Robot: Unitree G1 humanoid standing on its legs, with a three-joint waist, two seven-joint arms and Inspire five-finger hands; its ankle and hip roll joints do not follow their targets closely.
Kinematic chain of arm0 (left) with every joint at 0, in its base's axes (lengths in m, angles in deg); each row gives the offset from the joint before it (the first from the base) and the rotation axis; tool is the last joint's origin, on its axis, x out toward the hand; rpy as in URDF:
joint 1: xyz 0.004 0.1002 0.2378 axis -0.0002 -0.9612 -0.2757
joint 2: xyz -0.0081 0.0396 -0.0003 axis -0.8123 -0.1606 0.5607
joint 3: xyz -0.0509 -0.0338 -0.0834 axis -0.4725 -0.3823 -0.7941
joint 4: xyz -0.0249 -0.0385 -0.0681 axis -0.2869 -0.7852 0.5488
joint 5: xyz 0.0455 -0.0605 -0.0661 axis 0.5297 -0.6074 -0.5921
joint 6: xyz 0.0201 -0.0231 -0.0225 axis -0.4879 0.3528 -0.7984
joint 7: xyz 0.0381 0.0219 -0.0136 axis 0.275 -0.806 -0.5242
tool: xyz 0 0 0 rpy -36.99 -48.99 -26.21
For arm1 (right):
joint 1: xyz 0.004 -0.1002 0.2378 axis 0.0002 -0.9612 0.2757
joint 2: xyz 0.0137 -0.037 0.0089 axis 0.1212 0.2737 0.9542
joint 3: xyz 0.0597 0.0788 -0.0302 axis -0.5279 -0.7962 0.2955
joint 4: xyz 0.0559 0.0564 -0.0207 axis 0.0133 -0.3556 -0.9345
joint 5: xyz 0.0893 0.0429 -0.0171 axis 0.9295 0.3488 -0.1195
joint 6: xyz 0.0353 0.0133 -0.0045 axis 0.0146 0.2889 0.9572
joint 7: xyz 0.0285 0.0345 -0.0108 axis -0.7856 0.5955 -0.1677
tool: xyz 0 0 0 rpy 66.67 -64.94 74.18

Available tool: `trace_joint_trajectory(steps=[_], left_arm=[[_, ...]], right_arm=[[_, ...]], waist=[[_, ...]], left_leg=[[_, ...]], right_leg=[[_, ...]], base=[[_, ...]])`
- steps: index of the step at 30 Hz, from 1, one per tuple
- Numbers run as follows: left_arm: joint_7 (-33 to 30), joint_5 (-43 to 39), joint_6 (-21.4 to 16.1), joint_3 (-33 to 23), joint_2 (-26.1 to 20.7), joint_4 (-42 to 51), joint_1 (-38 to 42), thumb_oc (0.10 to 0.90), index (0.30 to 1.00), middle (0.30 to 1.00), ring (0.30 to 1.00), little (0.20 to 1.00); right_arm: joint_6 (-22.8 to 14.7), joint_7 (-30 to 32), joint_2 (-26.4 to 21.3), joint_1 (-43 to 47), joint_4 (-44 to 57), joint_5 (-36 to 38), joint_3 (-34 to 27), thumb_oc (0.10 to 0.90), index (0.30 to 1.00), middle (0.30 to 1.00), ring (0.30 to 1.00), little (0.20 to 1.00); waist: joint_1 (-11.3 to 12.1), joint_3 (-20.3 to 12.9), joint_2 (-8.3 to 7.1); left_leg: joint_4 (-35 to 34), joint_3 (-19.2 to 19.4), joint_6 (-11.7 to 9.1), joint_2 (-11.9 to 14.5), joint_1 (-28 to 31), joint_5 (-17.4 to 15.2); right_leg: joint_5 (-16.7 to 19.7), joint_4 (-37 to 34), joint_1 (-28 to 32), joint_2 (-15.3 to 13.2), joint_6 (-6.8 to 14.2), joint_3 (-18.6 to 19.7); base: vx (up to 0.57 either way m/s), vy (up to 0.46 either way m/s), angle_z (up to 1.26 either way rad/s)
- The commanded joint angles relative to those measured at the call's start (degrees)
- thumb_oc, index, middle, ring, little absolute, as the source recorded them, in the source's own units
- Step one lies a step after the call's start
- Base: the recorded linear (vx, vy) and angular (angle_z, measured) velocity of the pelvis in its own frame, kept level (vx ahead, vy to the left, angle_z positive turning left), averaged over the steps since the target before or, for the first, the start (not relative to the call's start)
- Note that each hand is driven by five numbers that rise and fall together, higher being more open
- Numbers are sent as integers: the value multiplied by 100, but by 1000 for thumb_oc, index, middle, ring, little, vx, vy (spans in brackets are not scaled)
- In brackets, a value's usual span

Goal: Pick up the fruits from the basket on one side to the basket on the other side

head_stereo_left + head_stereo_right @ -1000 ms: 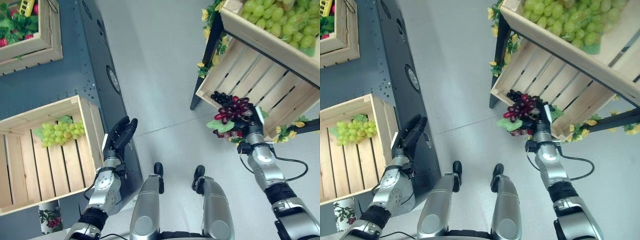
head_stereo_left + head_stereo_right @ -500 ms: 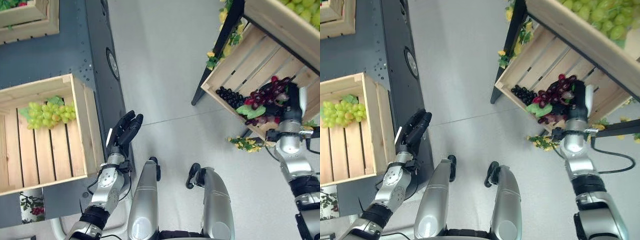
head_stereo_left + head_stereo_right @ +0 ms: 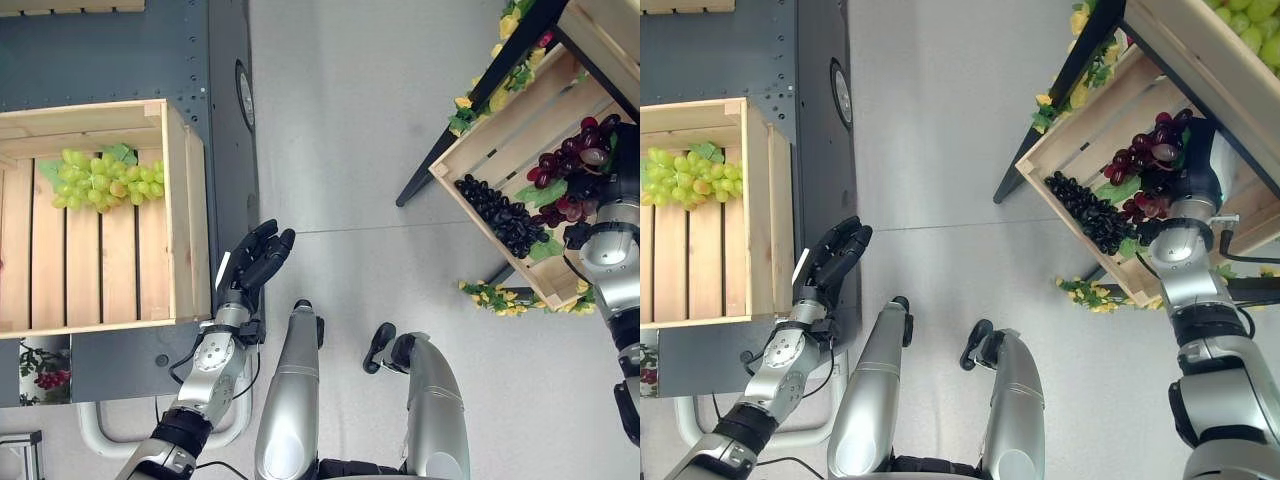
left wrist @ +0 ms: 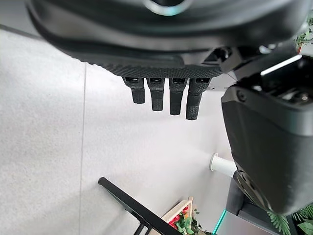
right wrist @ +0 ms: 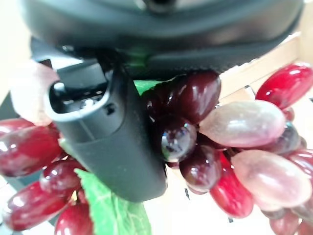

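My right hand (image 3: 1196, 168) is shut on a bunch of red grapes (image 3: 1143, 166) with a green leaf, and holds it over the lower wooden crate (image 3: 512, 118) at the right. The right wrist view shows my thumb (image 5: 113, 134) pressed against the red grapes (image 5: 244, 152). A bunch of black grapes (image 3: 497, 213) lies in that crate near its front edge. At the left, a second wooden crate (image 3: 178, 200) holds green grapes (image 3: 100, 178). My left hand (image 3: 255, 264) hangs open beside that crate's corner, its fingers (image 4: 168, 98) straight and holding nothing.
An upper crate (image 3: 1195, 50) with green grapes (image 3: 1252, 25) sits above the right crate on a black stand (image 3: 438, 162) trimmed with yellow flowers (image 3: 500, 296). The left crate rests on a dark grey cabinet (image 3: 130, 50). Light grey floor lies between both sides.
The view has swung. My right hand has carried the red grapes from in front of the lower right crate to over its inside. The left hand has kept its pose.
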Motion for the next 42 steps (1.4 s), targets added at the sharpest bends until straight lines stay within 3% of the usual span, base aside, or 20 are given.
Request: trace_joint_trajectory(steps=[1, 17, 18, 19, 42], left_arm=[[195, 21, -403, -99, -334, 818, 19, 800, 900, 900, 900, 900], [164, 397, -584, 76, -511, 1033, 209, 800, 900, 900, 900, 900], [151, 377, -596, 96, -505, 1045, 228, 800, 900, 900, 900, 900], [144, 359, -607, 108, -502, 1058, 238, 800, 900, 900, 900, 900], [30, 194, -660, 170, -450, 1178, 249, 800, 900, 900, 900, 900]], right_arm=[[-126, 140, -848, 877, 16, 363, -112, 400, 300, 300, 300, 300], [532, -398, -611, 1304, -1074, 647, 27, 400, 300, 300, 300, 300], [614, -341, -595, 1309, -1137, 651, 24, 547, 521, 521, 521, 521], [673, -326, -583, 1313, -1182, 706, 16, 800, 900, 900, 900, 900], [752, -456, -503, 1382, -1329, 575, -17, 800, 900, 900, 900, 900]], waist=[[107, -121, -391], [118, -121, -128], [107, -121, -111], [100, -121, -100], [24, -121, -31]], left_leg=[[66, 531, 513, -307, 403, -675], [-137, 618, 542, -379, 486, -580], [-153, 635, 546, -382, 490, -577], [-162, 645, 547, -383, 492, -577], [-261, 755, 598, -357, 428, -540]], right_leg=[[207, -132, 418, 304, -238, -3], [173, -78, 367, 203, -224, 20], [168, -75, 354, 203, -222, 35], [166, -77, 348, 204, -219, 45], [182, -64, 163, 172, -203, 106]], base=[[-4, -17, 6], [-4, 8, 1], [-14, 33, -1], [-23, 42, -2], [-5, 7, -1]])
